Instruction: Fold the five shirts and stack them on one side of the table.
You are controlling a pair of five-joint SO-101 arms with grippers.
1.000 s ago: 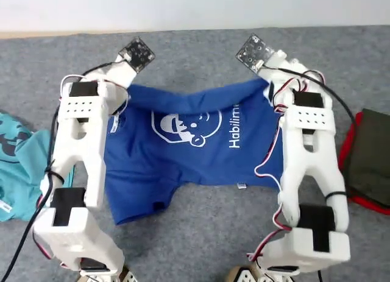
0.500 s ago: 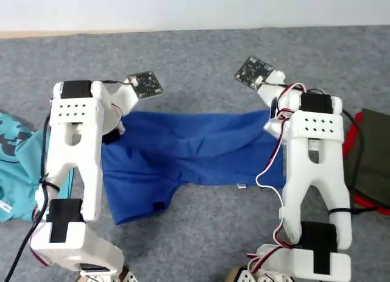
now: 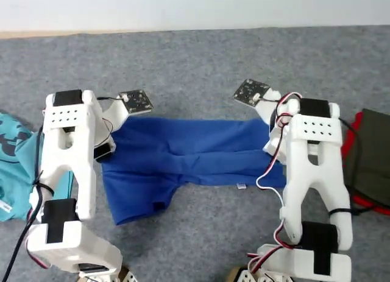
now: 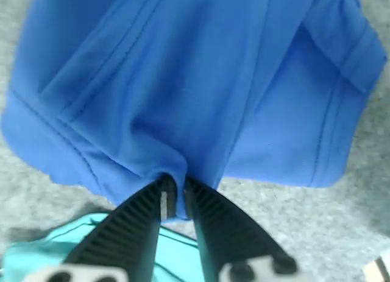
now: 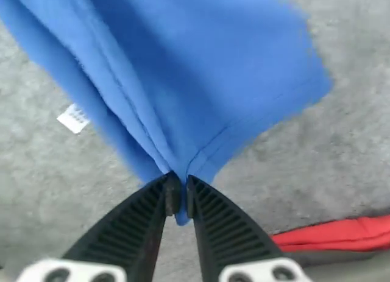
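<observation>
The blue shirt (image 3: 195, 151) lies as a long band on the grey table (image 3: 195, 63). Its long axis runs straight from one arm to the other, and its print is turned out of sight. The left gripper (image 4: 173, 193) is clamped on the shirt's left end, with a pinch of doubled cloth bunched between its closed jaws. The right gripper (image 5: 178, 193) is closed in the same way on a hemmed corner at the shirt's right end. The cloth therefore hangs stretched between the two claws, each arm being the nearer one to its own end. From each claw the body of the shirt spreads away toward the other arm, and its free lower edge lies on the side toward the arm bases, where a small white tag (image 5: 74, 117) shows near the right end. A loose flap (image 3: 137, 203) juts from the shirt's left end toward the bases, not yet tucked in. The fold appears to be in progress, and the next move likely depends on both claws carrying the held edge evenly across that long axis so the band does not skew. Beyond the shirt's left end lies a crumpled teal shirt (image 3: 15, 160). Beyond its right end, a dark shirt (image 3: 368, 157) rests on a red shirt (image 5: 329, 236).
</observation>
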